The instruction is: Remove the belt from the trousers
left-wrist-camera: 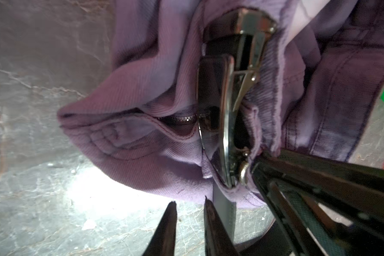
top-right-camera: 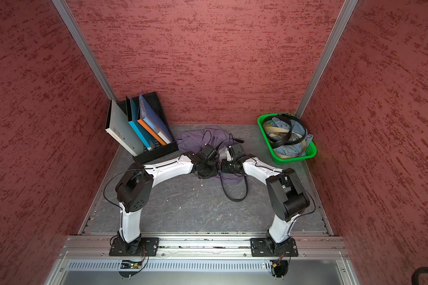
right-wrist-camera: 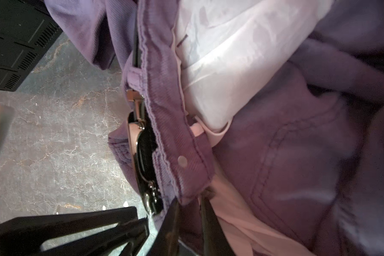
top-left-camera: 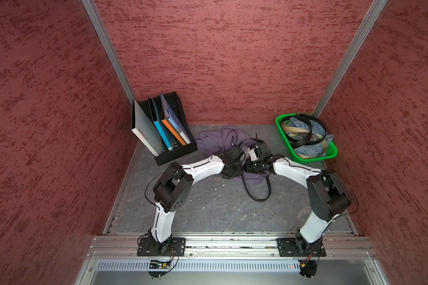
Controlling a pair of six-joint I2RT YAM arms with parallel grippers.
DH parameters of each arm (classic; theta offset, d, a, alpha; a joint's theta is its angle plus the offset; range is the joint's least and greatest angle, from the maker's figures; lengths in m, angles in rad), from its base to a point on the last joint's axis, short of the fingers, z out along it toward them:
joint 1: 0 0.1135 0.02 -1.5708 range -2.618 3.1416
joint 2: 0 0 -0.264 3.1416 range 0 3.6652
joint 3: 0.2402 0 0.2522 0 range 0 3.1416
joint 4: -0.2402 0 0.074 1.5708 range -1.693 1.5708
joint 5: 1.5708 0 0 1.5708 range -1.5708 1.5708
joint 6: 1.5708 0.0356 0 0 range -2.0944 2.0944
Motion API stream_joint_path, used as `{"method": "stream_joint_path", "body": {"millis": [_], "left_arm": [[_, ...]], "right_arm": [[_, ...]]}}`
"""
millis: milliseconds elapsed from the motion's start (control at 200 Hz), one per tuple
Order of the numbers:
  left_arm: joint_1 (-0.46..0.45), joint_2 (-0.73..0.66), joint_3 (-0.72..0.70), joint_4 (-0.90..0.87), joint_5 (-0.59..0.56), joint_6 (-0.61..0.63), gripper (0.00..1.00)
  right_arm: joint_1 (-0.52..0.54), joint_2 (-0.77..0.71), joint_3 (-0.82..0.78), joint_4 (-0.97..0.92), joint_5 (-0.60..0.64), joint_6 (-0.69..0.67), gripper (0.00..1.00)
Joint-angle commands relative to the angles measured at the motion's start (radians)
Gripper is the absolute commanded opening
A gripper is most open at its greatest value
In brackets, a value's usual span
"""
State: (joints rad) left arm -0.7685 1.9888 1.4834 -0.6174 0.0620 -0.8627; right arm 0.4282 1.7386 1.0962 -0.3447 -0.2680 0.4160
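Left gripper (left-wrist-camera: pixel 189 202) hovers narrowly open and empty, just beside the belt (left-wrist-camera: pixel 224 212) where the strap leaves the buckle (left-wrist-camera: pixel 227 106), probably lining up a pull. Right gripper (right-wrist-camera: pixel 190 204) pinches the waistband end of the trousers (right-wrist-camera: pixel 286 155), apparently anchoring them on the surface (left-wrist-camera: pixel 31 199); the belt is not yet out of its loops.

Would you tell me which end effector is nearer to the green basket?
Right. The right end effector, on the trousers, sits toward the green basket; the left end effector is beside it, toward the file rack.
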Motion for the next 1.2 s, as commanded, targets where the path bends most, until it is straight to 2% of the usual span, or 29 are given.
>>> {"method": "stream_joint_path", "body": {"millis": [0, 165, 386, 576, 782, 1192], "left_arm": [[-0.008, -0.034, 0.022, -0.015, -0.052, -0.01, 0.24], [-0.037, -0.045, 0.058, -0.04, -0.11, 0.001, 0.25], [-0.058, 0.035, 0.168, -0.074, -0.146, 0.078, 0.35], [-0.057, 0.102, 0.237, -0.152, -0.179, 0.093, 0.36], [-0.051, 0.131, 0.267, -0.209, -0.192, 0.072, 0.36], [-0.046, 0.129, 0.244, -0.168, -0.185, 0.047, 0.36]], "right_arm": [[-0.005, -0.02, 0.002, 0.032, -0.012, 0.003, 0.17], [-0.005, -0.074, -0.019, 0.017, 0.036, -0.006, 0.16], [-0.006, -0.129, -0.053, 0.007, 0.058, -0.006, 0.23], [-0.009, -0.154, -0.073, 0.001, 0.062, -0.011, 0.25], [-0.023, -0.177, -0.092, -0.007, 0.081, -0.008, 0.26], [-0.04, -0.184, -0.104, 0.007, 0.046, -0.002, 0.25]]}}
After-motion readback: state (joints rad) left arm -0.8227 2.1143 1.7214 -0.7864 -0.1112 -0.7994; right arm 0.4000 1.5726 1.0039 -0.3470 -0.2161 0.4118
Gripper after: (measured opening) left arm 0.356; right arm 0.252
